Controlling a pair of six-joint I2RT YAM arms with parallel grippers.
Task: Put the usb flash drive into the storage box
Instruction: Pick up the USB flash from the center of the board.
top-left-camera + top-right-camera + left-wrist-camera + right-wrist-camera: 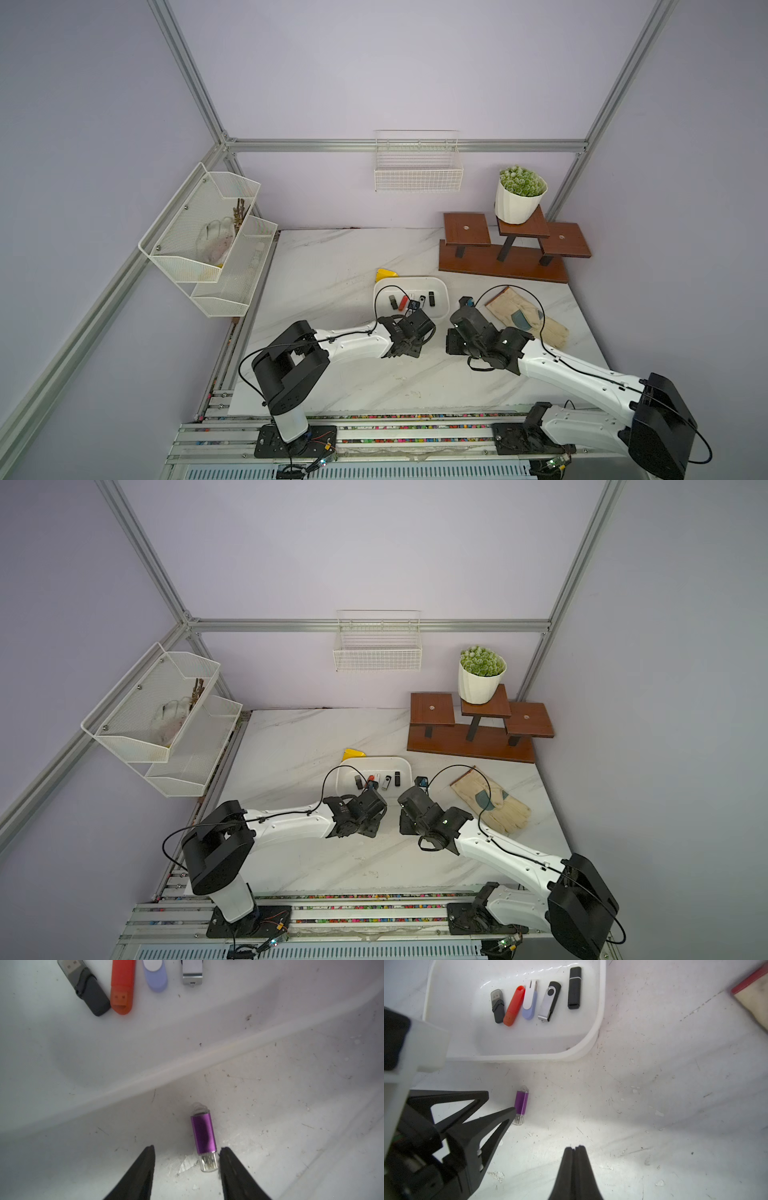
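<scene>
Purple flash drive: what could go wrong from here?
The purple flash drive lies off-centre in the open left gripper, only its clear cap between the jaws: closing may nudge it or slip off. The storage box rim stands close; a low carry could catch it.

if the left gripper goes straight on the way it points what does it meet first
Most likely the purple flash drive, lying on the table between its open fingers; past that, the white storage box rim. Depth is unclear.

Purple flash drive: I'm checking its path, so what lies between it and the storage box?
Nothing but bare, scuffed tabletop separates the purple flash drive from the storage box rim. The right wrist view shows this clearly.
</scene>
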